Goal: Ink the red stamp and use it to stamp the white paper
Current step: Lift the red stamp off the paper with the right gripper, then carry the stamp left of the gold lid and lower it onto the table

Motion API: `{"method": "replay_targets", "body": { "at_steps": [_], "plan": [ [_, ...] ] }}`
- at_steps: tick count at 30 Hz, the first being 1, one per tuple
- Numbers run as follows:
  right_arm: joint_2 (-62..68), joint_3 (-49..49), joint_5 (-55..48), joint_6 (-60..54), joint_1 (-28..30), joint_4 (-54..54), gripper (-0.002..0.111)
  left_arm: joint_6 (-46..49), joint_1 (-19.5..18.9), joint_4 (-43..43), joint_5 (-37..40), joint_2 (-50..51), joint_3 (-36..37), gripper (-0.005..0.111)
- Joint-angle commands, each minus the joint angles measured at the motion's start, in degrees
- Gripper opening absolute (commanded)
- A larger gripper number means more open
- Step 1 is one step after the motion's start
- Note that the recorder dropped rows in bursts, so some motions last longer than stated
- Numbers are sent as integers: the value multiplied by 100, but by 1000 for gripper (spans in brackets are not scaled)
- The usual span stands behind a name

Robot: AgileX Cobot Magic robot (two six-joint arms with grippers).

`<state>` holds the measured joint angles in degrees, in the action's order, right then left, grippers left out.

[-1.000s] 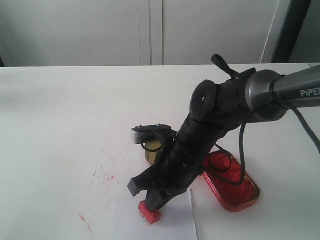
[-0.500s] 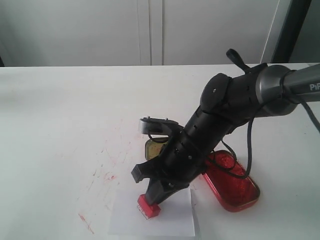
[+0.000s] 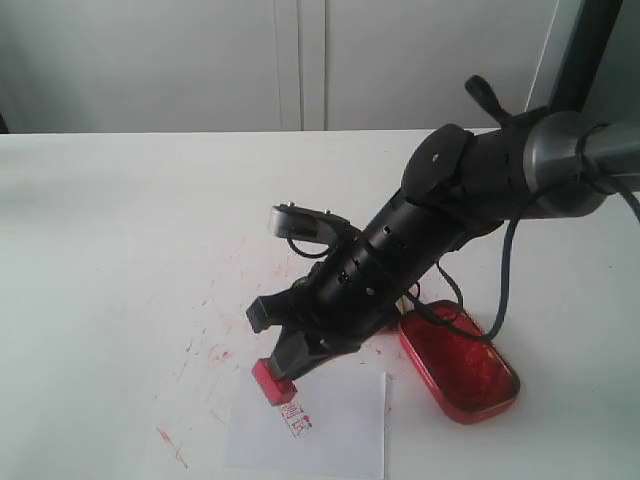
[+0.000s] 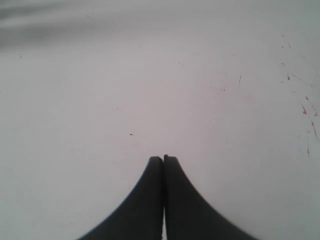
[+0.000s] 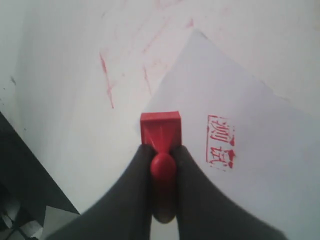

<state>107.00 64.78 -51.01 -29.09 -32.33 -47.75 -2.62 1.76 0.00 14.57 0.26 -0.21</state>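
Note:
My right gripper is shut on the knobbed handle of the red stamp. The stamp hangs just off the paper's upper left corner, lifted above the table. The white paper lies at the table's near edge and carries a square red imprint beside the stamp. The red oval ink tin sits right of the paper, behind the arm. My left gripper is shut on nothing, over bare white table, and is outside the exterior view.
Red scratch marks streak the white tabletop left of the paper. The right arm's forearm slants across the middle, hiding what lies behind it. White cabinet doors stand behind the table.
The right gripper lifted the stamp off the paper and carried it up and to the left. A red imprint now shows on the paper where the stamp stood.

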Motion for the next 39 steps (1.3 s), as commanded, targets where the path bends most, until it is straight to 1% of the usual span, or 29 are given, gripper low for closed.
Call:
{"method": "replay_targets", "body": {
  "at_steps": [1, 7, 12, 18, 24, 29, 39],
  "plan": [
    [-135, 194, 53, -86, 42, -488, 0, 0, -15, -57, -4, -26, 21, 0],
    [-135, 204, 705, -94, 42, -703, 0, 0, -15, -57, -4, -26, 21, 0],
    [-125, 204, 1173, -220, 42, -1198, 0, 0, -15, -57, -4, -26, 21, 0],
    [159, 204, 1248, -615, 42, -1964, 0, 0, -15, -57, -4, -26, 21, 0],
    [550, 257, 1259, -1323, 42, -2899, 0, 0, -15, -57, -4, -26, 21, 0],
    [854, 441, 1259, -1336, 42, -3016, 0, 0, -15, -57, -4, -26, 21, 0],
    [1308, 451, 1450, -1276, 42, -3016, 0, 0, -15, -57, -4, -26, 21, 0]
  ]
}}
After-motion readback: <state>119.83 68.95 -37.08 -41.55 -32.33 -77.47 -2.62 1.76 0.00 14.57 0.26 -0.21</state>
